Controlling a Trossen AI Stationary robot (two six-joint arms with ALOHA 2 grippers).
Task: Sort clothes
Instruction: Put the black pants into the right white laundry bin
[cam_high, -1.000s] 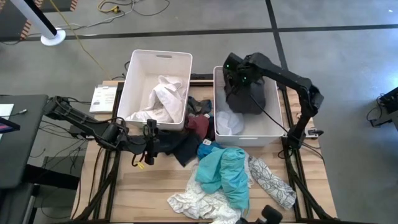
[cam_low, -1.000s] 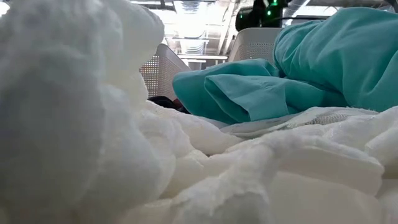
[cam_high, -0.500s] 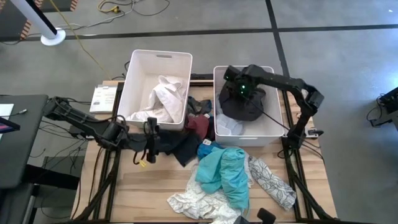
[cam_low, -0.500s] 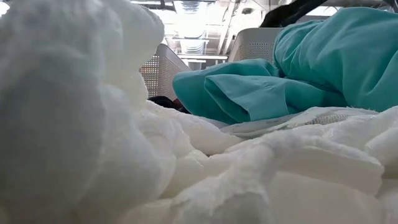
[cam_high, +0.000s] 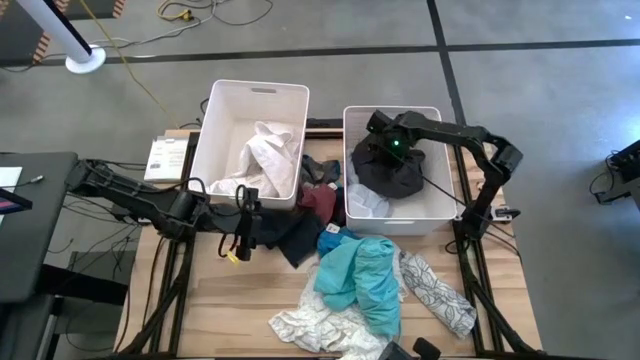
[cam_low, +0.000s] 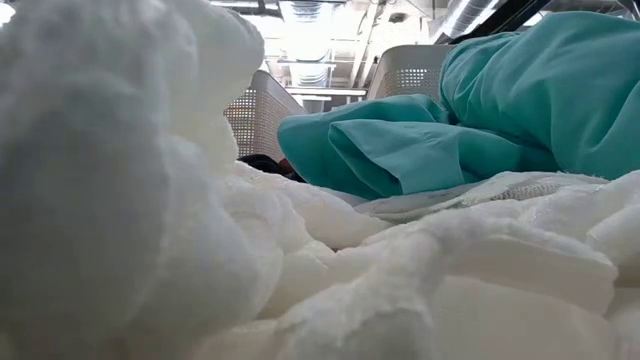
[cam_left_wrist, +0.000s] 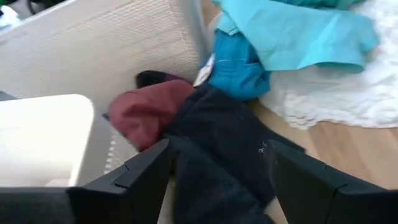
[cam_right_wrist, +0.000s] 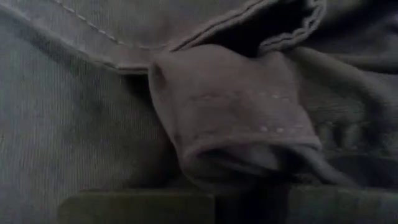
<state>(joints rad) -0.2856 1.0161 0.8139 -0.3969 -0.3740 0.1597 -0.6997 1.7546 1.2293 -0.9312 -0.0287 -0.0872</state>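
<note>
My right gripper (cam_high: 385, 150) points down inside the right white bin (cam_high: 432, 215), shut on a dark grey garment (cam_high: 395, 172) that lies heaped in it beside a white cloth (cam_high: 368, 198). My left gripper (cam_high: 244, 225) hovers open by the left bin (cam_high: 255, 95), which holds white garments (cam_high: 262, 160); its fingers stand over a navy garment (cam_left_wrist: 224, 143) next to a maroon one (cam_left_wrist: 146, 112). Teal clothes (cam_high: 360, 280) and white patterned ones (cam_high: 435, 295) lie on the table's near half. My right gripper comes from above, pointing down, onto a bunched fold (cam_right_wrist: 236, 130) of the dark grey garment that runs in between its fingers. The fingers themselves are mostly hidden by cloth. The rest of the garment rests slack on the bin's contents.
The pile of navy, maroon and blue clothes (cam_high: 305, 225) fills the gap between the two bins. A lacy white cloth (cam_high: 315, 330) lies at the table's near edge and blocks most of the low view (cam_low: 150, 200). Bare wood (cam_high: 240, 300) shows at the near left.
My right gripper has gone down from above the right bin's far edge into the bin with the dark grey garment, tipping to point straight down. The garment, which hung below it, now lies spread in a heap in the bin.
</note>
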